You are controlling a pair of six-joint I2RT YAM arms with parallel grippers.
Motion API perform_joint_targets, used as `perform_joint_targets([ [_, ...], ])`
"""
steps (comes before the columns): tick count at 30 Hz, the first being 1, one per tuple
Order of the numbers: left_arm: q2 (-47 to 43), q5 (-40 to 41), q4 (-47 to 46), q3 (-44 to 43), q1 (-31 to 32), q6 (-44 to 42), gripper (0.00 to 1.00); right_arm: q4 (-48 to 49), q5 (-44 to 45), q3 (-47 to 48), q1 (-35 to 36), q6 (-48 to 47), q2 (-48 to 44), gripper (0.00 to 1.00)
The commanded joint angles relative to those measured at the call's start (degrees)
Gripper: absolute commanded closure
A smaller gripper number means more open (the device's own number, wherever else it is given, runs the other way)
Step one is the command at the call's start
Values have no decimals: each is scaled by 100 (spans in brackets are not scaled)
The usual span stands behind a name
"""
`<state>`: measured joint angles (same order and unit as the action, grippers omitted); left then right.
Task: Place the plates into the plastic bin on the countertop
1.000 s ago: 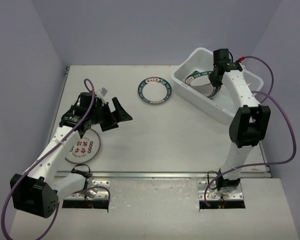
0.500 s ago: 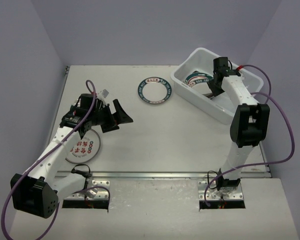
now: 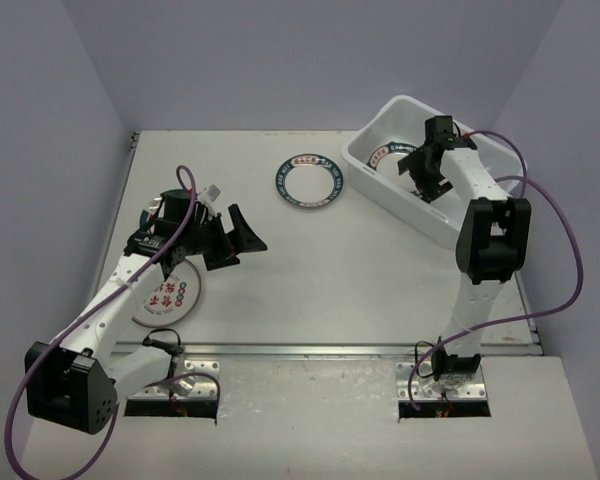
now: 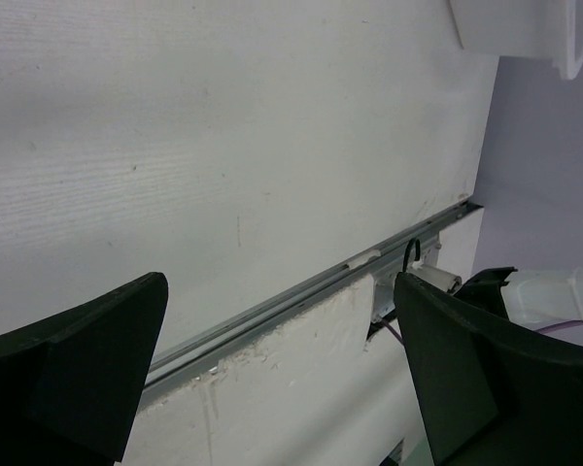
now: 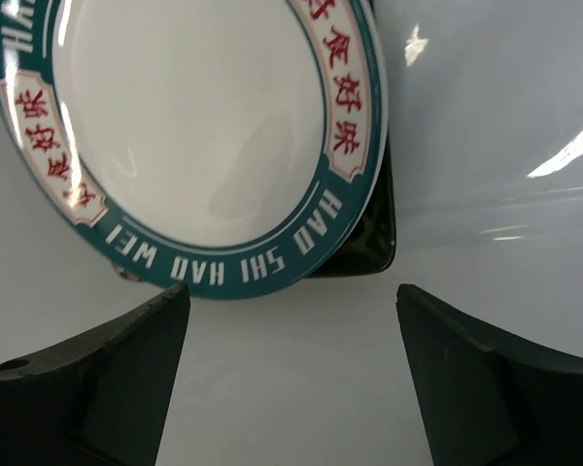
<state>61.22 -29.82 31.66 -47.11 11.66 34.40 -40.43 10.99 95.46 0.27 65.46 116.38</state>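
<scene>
Starting at the left, a round plate (image 3: 163,297) lies on the countertop (image 3: 310,260) close to the front rail (image 4: 301,291). It is partly under the left arm, nearer the front edge than the left gripper (image 3: 235,240), whose fingers are spread wide and hold nothing. A second round plate (image 3: 308,181) lies flat in the middle, well apart from both grippers. At the right, the right gripper (image 5: 291,379) hangs inside the bin (image 3: 388,196), fingers spread, empty. A third plate (image 5: 194,126) lies just ahead of it, overlapping a black plate (image 5: 374,248). Its teal rim reads "HAO SHI HAO WEI", beside red Chinese characters.
</scene>
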Motion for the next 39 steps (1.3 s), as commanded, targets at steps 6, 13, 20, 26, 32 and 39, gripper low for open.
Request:
perform_joint_targets([
  [6, 693, 301, -1320, 0, -15, 294, 0, 515, -1287, 883, 99, -932, -1369, 1],
  [13, 1945, 1175, -2885, -326, -15, 1535, 0, 1022, -2467, 16, 191, -1358, -2960, 1],
  [20, 4338, 1724, -2973, -1983, -15, 1998, 0, 2058, -4310, -2790, 221, -1153, -5126, 1],
  [26, 5881, 1618, -2894, -3189, -41, 2096, 0, 3287, -5113, -4682, 237, -461, -6344, 1],
  [32, 6894, 1535, -2698, -4016, -41, 2165, 8, 3516, -5594, -4753, 237, -225, -6401, 1],
  [39, 7732, 1175, -2391, -4779, -102, 2008, 41, 3484, -5809, -4400, 237, -336, -6305, 1],
])
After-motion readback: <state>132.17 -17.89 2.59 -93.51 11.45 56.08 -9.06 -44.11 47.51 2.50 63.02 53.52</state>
